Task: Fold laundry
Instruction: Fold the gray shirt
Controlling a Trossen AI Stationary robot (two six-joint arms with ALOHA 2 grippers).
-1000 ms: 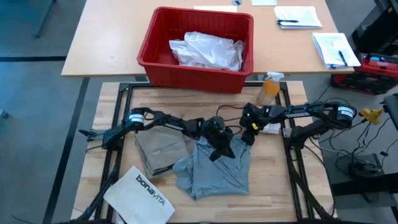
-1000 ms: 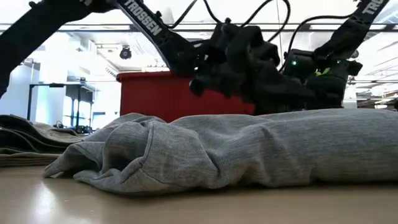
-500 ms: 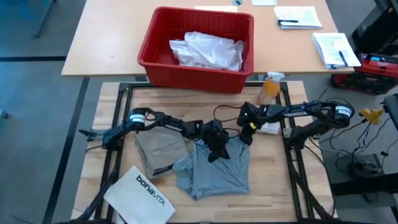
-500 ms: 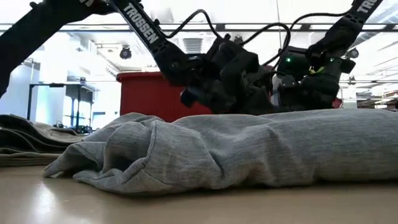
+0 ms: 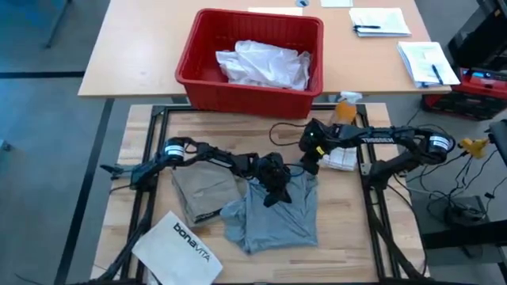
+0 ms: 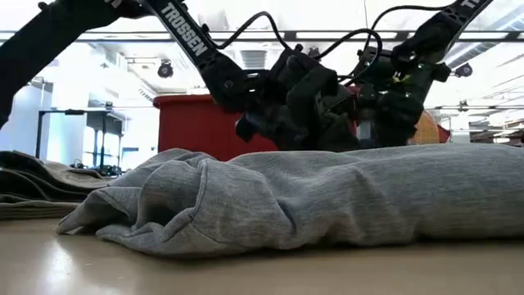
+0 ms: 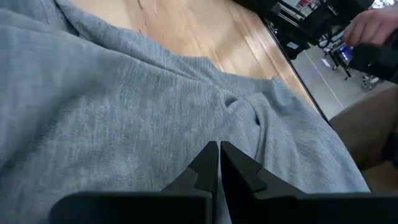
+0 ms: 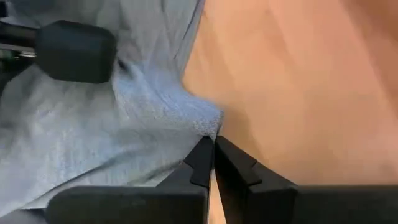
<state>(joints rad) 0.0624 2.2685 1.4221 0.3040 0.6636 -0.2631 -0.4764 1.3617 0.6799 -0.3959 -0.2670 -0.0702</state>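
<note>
Right gripper (image 8: pixel 212 155) at the grey T-shirt (image 8: pixel 93 118) edge
Fingers closed together, tips meeting the cloth corner (a raised fold); bare wooden table (image 8: pixel 298 87) beside; part of the other arm (image 8: pixel 74 42) lies over the shirt

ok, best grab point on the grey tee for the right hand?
The grey tee's far right corner, the bare edge in front of the right hand. It lies flat on the table, free of the left hand, so come from the right.

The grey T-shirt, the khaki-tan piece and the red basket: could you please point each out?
grey T-shirt (image 5: pixel 277 218): high view, middle of its body.
khaki-tan piece (image 5: pixel 202 190): high view, flat centre.
red basket (image 5: pixel 238 95): high view, front wall.
</note>
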